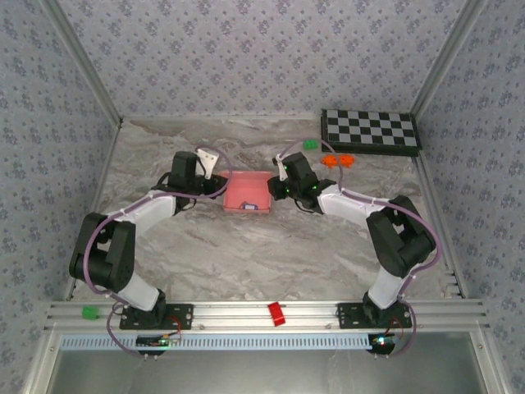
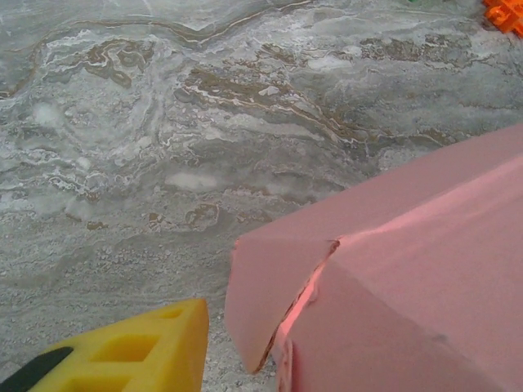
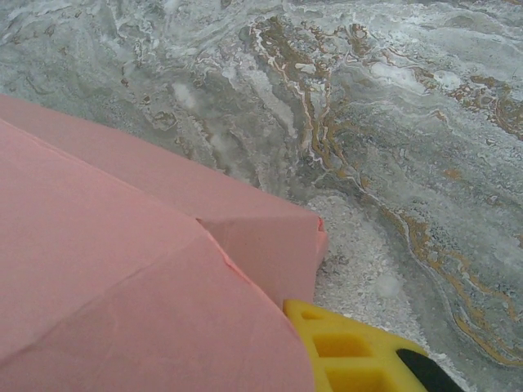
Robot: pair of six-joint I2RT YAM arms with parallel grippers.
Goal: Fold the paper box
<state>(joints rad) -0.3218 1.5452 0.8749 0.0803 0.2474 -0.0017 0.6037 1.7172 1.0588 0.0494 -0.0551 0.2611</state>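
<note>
The pink paper box (image 1: 244, 190) sits mid-table as a shallow open tray, with a gripper at each end. My left gripper (image 1: 215, 176) is at its left wall. In the left wrist view its yellow finger (image 2: 135, 351) stands a little clear of the pink corner flap (image 2: 270, 286); the other finger is hidden behind the card. My right gripper (image 1: 281, 184) is at the right wall. In the right wrist view its yellow finger (image 3: 351, 355) presses against the pink card (image 3: 163, 278), which hides its partner.
A black-and-white checkerboard (image 1: 371, 131) lies at the back right, with an orange toy (image 1: 337, 160) and a green block (image 1: 311, 144) near it. A red block (image 1: 276, 313) and a green block (image 1: 89, 312) rest on the front rail. Patterned walls enclose the table.
</note>
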